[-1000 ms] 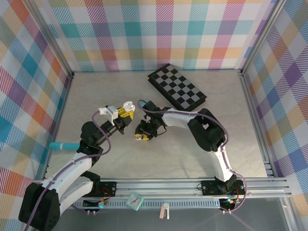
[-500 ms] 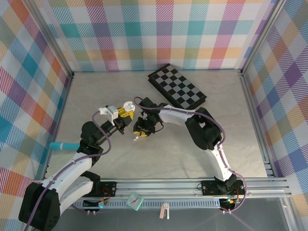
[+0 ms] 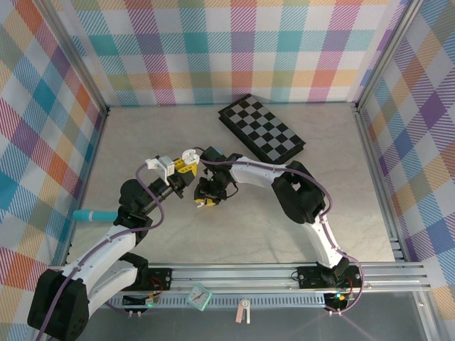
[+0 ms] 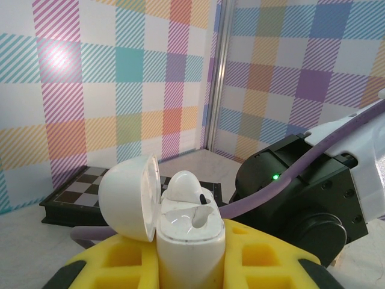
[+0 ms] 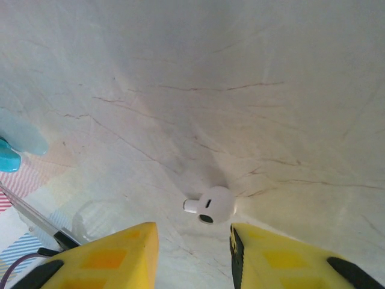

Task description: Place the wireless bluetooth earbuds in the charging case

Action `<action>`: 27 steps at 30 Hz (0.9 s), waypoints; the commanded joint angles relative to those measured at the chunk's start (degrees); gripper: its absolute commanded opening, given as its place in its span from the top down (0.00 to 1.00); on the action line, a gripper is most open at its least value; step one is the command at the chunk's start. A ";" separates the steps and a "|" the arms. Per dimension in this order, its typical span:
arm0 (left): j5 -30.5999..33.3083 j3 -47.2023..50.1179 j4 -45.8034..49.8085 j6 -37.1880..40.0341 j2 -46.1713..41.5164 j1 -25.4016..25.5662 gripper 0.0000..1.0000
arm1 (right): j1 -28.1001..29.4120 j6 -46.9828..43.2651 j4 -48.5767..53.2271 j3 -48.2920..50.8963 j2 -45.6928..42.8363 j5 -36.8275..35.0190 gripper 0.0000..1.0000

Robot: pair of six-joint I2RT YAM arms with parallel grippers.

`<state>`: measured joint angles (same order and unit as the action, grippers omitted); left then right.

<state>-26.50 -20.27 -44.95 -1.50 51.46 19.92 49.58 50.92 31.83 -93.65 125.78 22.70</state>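
White earbud on table just beyond parted pincer

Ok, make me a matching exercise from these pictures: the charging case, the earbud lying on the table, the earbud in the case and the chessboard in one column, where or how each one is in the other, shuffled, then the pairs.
Things
1. charging case
2. loose earbud
3. seated earbud
4. chessboard

Places and states
A. lying flat at the far side of the table
B. on the table, just ahead of the open right gripper
C. lid open, clamped in the left gripper
D. sitting in one slot of the charging case

Pairs: 1-C, 2-B, 3-D, 4-A
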 commanded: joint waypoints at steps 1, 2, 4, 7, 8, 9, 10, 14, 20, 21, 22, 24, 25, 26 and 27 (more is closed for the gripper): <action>-1.25 0.50 -1.86 0.06 -0.87 -0.49 1.00 | 0.34 -0.25 1.74 -1.67 2.02 0.95 0.62; -1.19 0.58 -1.80 0.09 -1.11 -0.43 1.00 | 0.41 -0.24 1.95 -1.82 2.18 0.86 0.62; -1.21 0.67 -1.61 -0.05 -1.51 -0.50 1.00 | 0.38 -0.28 2.26 -2.36 2.78 0.52 0.62; -1.23 0.76 -1.38 0.00 -1.96 -0.46 1.00 | 0.34 -0.49 3.08 -3.62 3.79 0.03 0.63; -1.18 0.76 -1.44 0.00 -1.90 -0.37 1.00 | 0.38 -0.64 3.47 -4.01 4.12 -0.28 0.63; -1.23 0.76 -1.38 -0.10 -1.99 -0.44 1.00 | 0.34 -0.69 3.88 -4.40 4.47 -0.63 0.63; -1.25 0.76 -1.42 -0.16 -1.98 -0.43 1.00 | 0.34 -0.86 4.24 -4.67 4.68 -0.87 0.63; -1.36 0.78 -1.42 -0.29 -2.17 -0.41 1.00 | 0.36 -1.08 5.71 -5.87 5.53 -2.26 0.63; -1.44 0.76 -1.55 -0.53 -2.42 -0.42 1.00 | 0.25 -0.88 10.45 -9.26 8.11 -4.53 0.65; -1.47 0.85 -1.61 -0.60 -2.55 -0.41 1.00 | 0.26 -0.60 11.48 -9.85 8.74 -4.96 0.66; -1.49 0.85 -1.81 -0.69 -2.50 -0.41 1.00 | 0.25 -0.26 12.29 -10.49 9.31 -5.19 0.66; -1.57 0.97 -1.94 -0.79 -2.64 -0.39 1.00 | 0.30 0.44 13.99 -11.71 10.52 -5.98 0.67; -1.64 1.00 -1.90 -0.79 -2.72 -0.41 1.00 | 0.21 0.69 14.71 -12.21 11.07 -6.32 0.67; -1.64 1.11 -1.90 -0.95 -2.76 -0.41 1.00 | 0.22 0.87 15.38 -12.73 11.61 -6.67 0.67; -1.63 1.09 -1.91 -0.95 -2.76 -0.41 1.00 | 0.21 1.16 16.00 -13.34 12.06 -7.08 0.67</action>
<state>-26.98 -19.97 -44.97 -1.93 49.89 19.92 49.58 50.96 45.04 -106.17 133.75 20.78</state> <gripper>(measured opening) 0.196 0.328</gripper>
